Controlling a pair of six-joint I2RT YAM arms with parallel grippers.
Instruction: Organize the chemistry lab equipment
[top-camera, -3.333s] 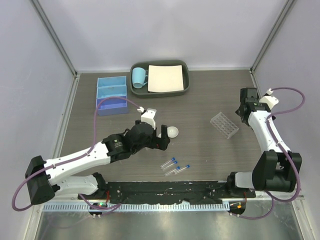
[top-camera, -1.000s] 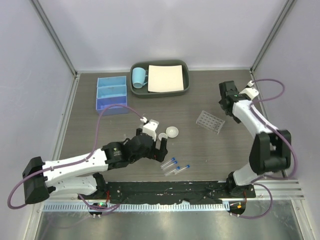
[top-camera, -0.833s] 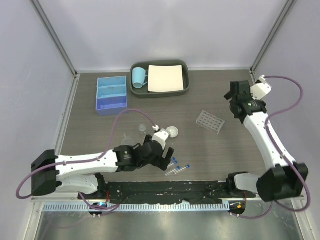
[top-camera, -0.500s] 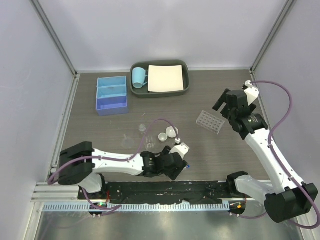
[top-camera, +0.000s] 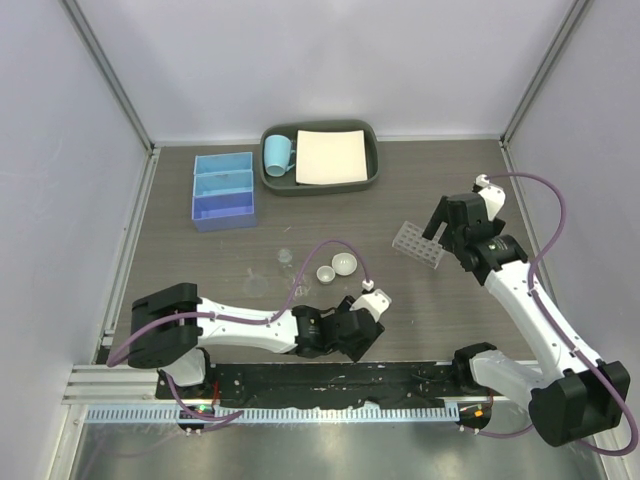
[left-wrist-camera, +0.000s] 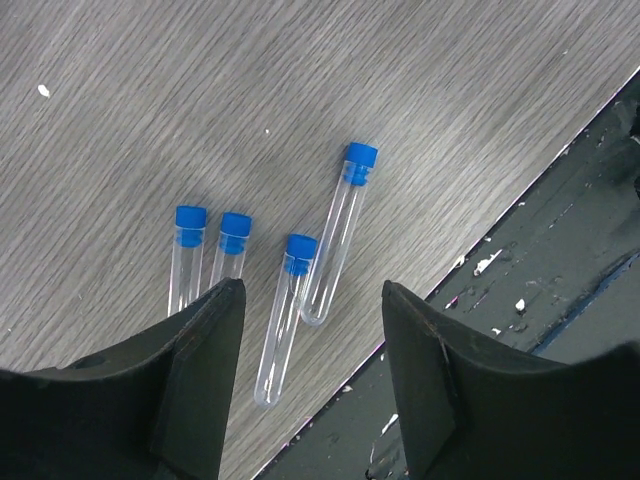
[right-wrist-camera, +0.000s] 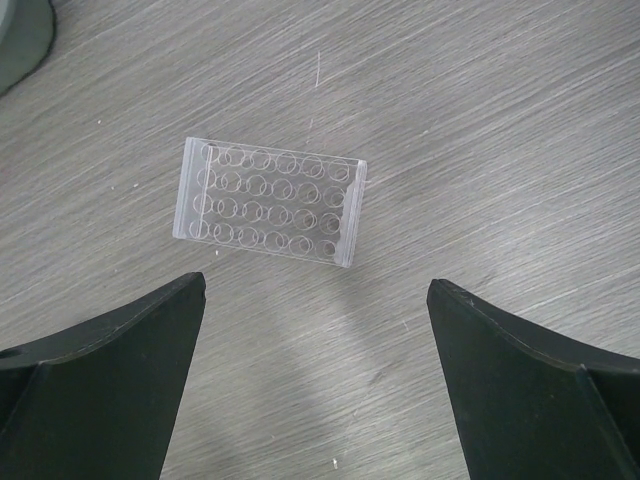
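Observation:
Several thin clear blue-capped tubes (left-wrist-camera: 288, 300) lie side by side on the wood table, close to its black front edge. My left gripper (left-wrist-camera: 312, 292) hovers open just above them, holding nothing; in the top view it (top-camera: 350, 338) hides the tubes. The clear plastic tube rack (right-wrist-camera: 270, 203) stands on the table ahead of my open, empty right gripper (right-wrist-camera: 315, 290). From above, the rack (top-camera: 418, 245) is just left of the right gripper (top-camera: 440, 222). Two small white dishes (top-camera: 345, 264) (top-camera: 326, 274) and the small clear bottle (top-camera: 286, 257) sit mid-table. The blue three-compartment box (top-camera: 224, 190) is at the back left.
A dark grey tray (top-camera: 368, 176) at the back holds a white sheet and a light-blue mug (top-camera: 276, 153). The black rail (left-wrist-camera: 520, 330) runs right beside the tubes. Enclosure walls stand on the left, right and back.
My left gripper has swung from mid-table to the front edge, over the tubes. My right gripper has come in above the rack, which now sits further left. The second dish and bottle now show.

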